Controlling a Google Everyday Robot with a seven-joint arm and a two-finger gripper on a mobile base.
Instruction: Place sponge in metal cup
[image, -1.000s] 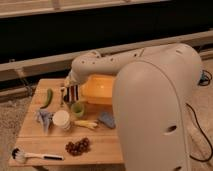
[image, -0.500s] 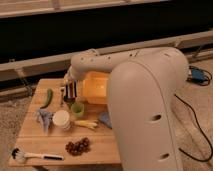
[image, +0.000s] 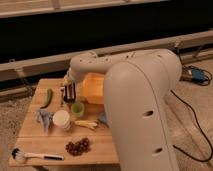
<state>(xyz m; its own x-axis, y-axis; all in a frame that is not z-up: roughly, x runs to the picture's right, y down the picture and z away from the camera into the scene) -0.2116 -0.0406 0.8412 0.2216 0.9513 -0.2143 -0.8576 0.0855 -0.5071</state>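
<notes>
My gripper (image: 69, 93) hangs over the back left of the wooden table (image: 35, 137), just behind and left of the light green cup (image: 77, 108). A small block with dark and light lengthwise stripes, the sponge (image: 70, 92), stands upright between the jaws, which are opening. The metal cup does not show; it may be hidden behind the gripper and the sponge. My big white arm (image: 142, 105) covers the right side of the table.
A white cup (image: 62, 119) stands in front of the green cup. A green vegetable (image: 48, 97), a crumpled bluish cloth (image: 43, 119), a yellow item (image: 86, 123), grapes (image: 78, 146), a dish brush (image: 35, 156) and an orange open container lie around.
The gripper has stayed at nearly the same spot above the cups. The large arm link in front has shifted a little to the left.
</notes>
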